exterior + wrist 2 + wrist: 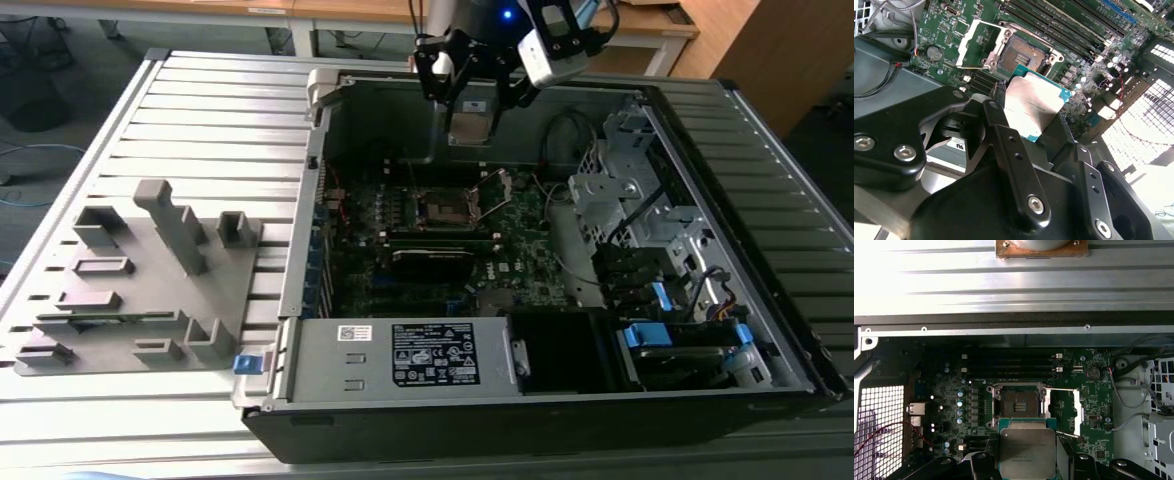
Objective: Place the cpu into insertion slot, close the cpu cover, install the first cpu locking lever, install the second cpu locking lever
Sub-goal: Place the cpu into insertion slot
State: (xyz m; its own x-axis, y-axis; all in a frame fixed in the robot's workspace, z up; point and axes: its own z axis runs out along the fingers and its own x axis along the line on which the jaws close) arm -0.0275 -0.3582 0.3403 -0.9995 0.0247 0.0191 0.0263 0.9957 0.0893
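While the gripper [470, 118] is hovering over the open computer case [400, 365], its two black fingers [1004, 135] are pressing on opposite edges of the cpu [1035, 111]. The jaws are therefore standing about half open, closed on the chip. The cpu is hanging in the air, and both wrist views are showing its dull silver top with a thin blue-green border around the metal. It is not touching the motherboard [949, 390]. In the exterior view it is hanging near the far wall of the case, and the insertion slot [1018, 401] is lying below it, apart from it, near the middle of the board.

The slot is lying uncovered: its dark square field and its shiny metal rim are showing in both wrist views, and nothing is sitting inside it. The cpu cover [964, 45] is standing flipped open just beside the slot, joined to it along one edge, and the green board is showing through its square cut-out. The long black memory slots [1009, 365] are running near the slot, on a different side from the cover.

At the exterior view's left, a grey rack [147, 270] is standing on the slatted metal table [214, 120], well apart from the gripper.
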